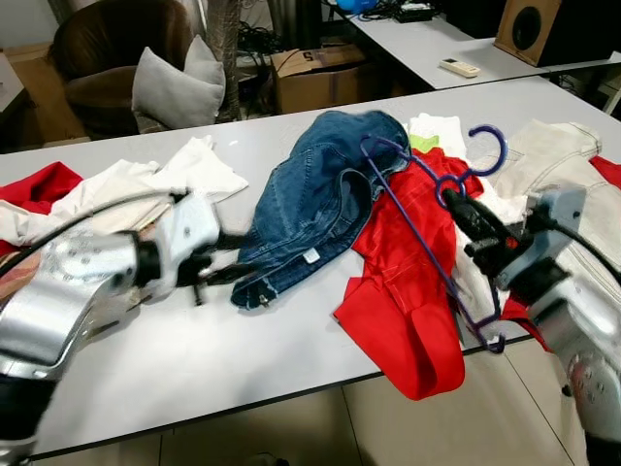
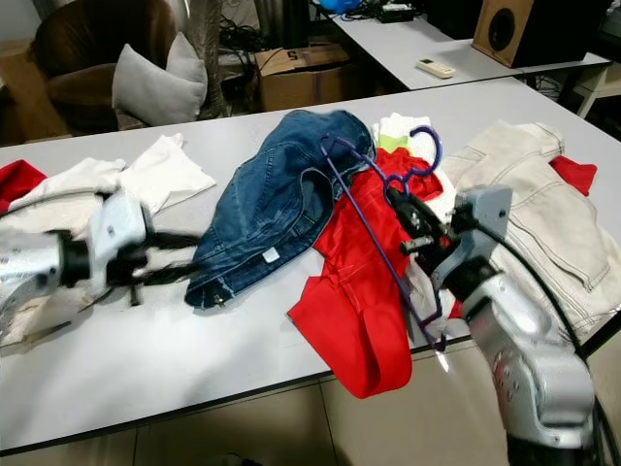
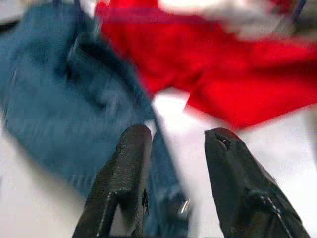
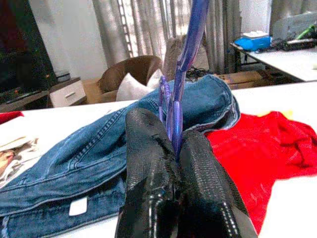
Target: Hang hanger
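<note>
At a grey table (image 1: 291,349) strewn with clothes, the robot's right claw (image 1: 464,206) is pinched on a purple hanger (image 1: 427,233) just below its hook, holding it raised over a red garment (image 1: 408,282), the hook toward the table's far side and one long arm slanting down to the near edge. The right wrist view shows both fingers (image 4: 148,168) pressed against the purple neck. The left claw (image 1: 228,267), blurred, reaches low over the table with its fingers (image 3: 126,168) spread at the near hem of a blue denim garment (image 1: 320,194). White clothes (image 1: 146,180) lie to the left, a cream jacket (image 2: 543,214) to the right
</note>
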Available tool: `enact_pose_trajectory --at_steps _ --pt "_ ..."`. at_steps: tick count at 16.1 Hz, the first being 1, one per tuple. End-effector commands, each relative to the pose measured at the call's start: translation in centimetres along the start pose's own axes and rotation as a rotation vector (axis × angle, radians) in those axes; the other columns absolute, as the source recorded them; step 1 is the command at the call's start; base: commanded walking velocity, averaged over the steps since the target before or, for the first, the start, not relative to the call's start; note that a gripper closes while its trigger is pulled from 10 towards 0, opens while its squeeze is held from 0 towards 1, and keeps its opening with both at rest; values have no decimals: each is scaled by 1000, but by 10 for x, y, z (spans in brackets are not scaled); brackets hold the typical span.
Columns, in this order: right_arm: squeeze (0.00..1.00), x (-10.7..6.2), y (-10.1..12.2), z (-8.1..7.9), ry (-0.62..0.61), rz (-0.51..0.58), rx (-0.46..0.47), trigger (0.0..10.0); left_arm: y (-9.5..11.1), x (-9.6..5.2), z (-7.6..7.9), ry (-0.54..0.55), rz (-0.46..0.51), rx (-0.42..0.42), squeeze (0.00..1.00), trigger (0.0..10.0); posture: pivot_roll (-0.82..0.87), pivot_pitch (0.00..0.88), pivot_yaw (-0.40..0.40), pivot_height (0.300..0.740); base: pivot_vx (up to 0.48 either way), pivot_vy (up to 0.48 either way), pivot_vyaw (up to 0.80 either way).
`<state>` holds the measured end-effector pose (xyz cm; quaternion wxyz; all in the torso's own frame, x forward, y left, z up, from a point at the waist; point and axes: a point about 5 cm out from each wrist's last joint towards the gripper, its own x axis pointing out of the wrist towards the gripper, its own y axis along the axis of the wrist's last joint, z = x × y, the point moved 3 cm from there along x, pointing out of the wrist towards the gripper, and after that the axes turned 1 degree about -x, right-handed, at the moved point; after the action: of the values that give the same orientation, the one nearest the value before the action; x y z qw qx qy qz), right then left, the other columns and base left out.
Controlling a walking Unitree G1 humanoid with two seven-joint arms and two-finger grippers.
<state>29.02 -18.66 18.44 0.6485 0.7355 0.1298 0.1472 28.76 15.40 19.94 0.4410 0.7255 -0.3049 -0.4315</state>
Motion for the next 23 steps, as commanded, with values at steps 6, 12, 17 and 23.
enact_pose_trajectory --at_steps 6,12,17,23 --pt "0 -8 -2 -7 -45 16 38 10000 17 69 5 34 83 70 1000 10000 -177 0 140 719 0 0 0" --pt "0 -12 0 -10 -73 31 40 10000 -41 110 -14 252 -216 285 0 10000 -198 0 165 719 0 0 0" --pt "0 -14 0 -11 -84 33 45 10000 -68 106 -19 283 -331 450 0 10000 -198 0 165 719 0 0 0" --pt "0 -10 0 -14 -75 34 38 10000 -87 97 -34 334 -441 615 0 10000 -197 0 164 719 0 0 0"
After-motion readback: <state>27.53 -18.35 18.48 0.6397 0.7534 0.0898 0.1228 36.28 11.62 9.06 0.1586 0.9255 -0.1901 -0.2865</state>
